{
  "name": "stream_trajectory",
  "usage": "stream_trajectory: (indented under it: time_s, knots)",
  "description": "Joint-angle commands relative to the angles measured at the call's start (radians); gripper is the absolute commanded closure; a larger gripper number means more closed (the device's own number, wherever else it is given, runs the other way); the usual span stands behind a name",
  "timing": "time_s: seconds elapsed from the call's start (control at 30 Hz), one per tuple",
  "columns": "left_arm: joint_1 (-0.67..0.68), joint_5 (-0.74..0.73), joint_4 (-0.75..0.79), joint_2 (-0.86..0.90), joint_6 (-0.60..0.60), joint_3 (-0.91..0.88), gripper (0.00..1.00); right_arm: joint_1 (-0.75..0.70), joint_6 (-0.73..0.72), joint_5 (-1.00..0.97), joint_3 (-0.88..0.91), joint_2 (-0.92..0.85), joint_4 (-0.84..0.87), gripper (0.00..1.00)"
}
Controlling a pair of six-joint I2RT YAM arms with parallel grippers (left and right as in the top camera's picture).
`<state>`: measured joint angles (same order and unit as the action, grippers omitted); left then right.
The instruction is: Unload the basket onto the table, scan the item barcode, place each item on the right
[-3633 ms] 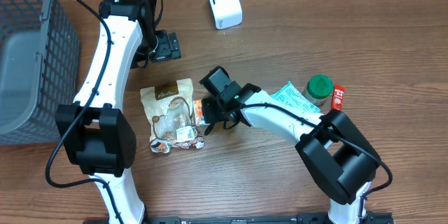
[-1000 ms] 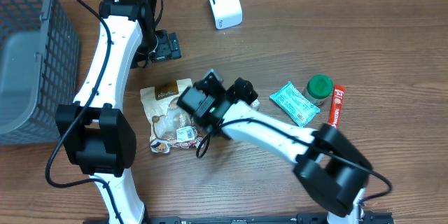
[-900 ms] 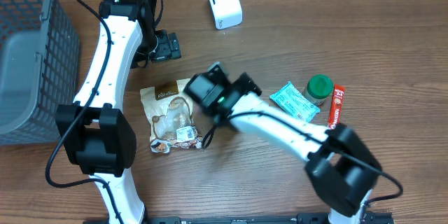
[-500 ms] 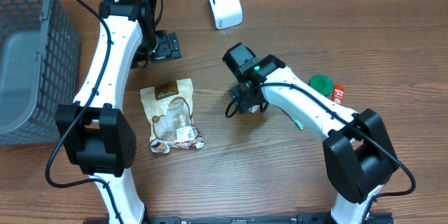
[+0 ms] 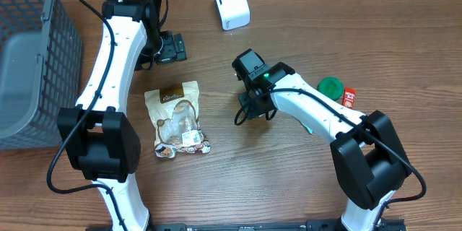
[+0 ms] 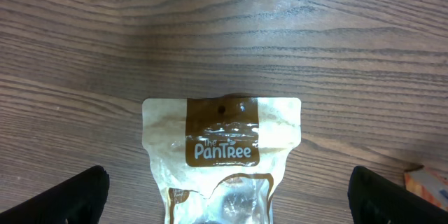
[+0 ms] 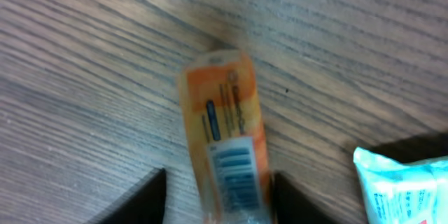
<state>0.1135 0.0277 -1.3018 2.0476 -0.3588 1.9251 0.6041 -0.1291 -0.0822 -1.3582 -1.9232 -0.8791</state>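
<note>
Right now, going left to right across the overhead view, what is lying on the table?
Grey mesh basket → Pantree snack pouch → white scanner → green-lidded jar → red sachet.

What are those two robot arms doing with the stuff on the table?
They're working on scanning a barcode. The right gripper has a small orange packet between its fingers, label side up, though I can't tell if it's squeezing it yet. The left gripper hangs open above the brown snack pouch, not touching it. The white scanner stands at the far edge of the table.
</note>
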Motion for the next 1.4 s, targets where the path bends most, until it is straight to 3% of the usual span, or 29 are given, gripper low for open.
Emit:
stream_trajectory:
  time_s: [0.0, 0.1, 0.17, 0.37, 0.53, 0.73, 0.93, 1.1, 1.37]
  knots:
    - [-0.002, 0.006, 0.001, 0.0, 0.015, 0.014, 0.0, 0.002, 0.0, 0.006, 0.013, 0.011, 0.01, 0.7]
    - [-0.002, 0.006, 0.001, 0.0, 0.015, 0.014, 0.0, 0.002, -0.001, 0.006, 0.013, 0.01, 0.012, 0.69]
    - [-0.002, 0.006, 0.001, 0.0, 0.015, 0.014, 0.0, 0.002, -0.042, 0.006, 0.013, 0.009, 0.014, 0.55]
    - [-0.002, 0.006, 0.001, 0.0, 0.015, 0.014, 0.0, 0.005, -0.349, 0.031, 0.013, 0.009, 0.018, 0.52]
    - [-0.002, 0.006, 0.001, 0.0, 0.015, 0.014, 0.0, 0.019, -0.486, 0.088, 0.013, 0.009, 0.018, 0.47]
    - [-0.002, 0.006, 0.001, 0.0, 0.015, 0.014, 0.0, 0.016, -0.465, 0.068, 0.009, 0.009, 0.021, 0.47]
    - [-0.002, 0.006, 0.001, 0.0, 0.015, 0.014, 0.0, 0.0, -0.465, 0.069, 0.003, 0.009, 0.016, 0.41]
    - [-0.002, 0.006, 0.001, 0.0, 0.015, 0.014, 0.0, 0.0, -0.389, 0.07, -0.001, 0.015, 0.008, 0.45]
    - [-0.002, 0.006, 0.001, 0.0, 0.015, 0.014, 0.0, 0.002, -0.39, 0.109, -0.039, 0.05, -0.015, 0.45]
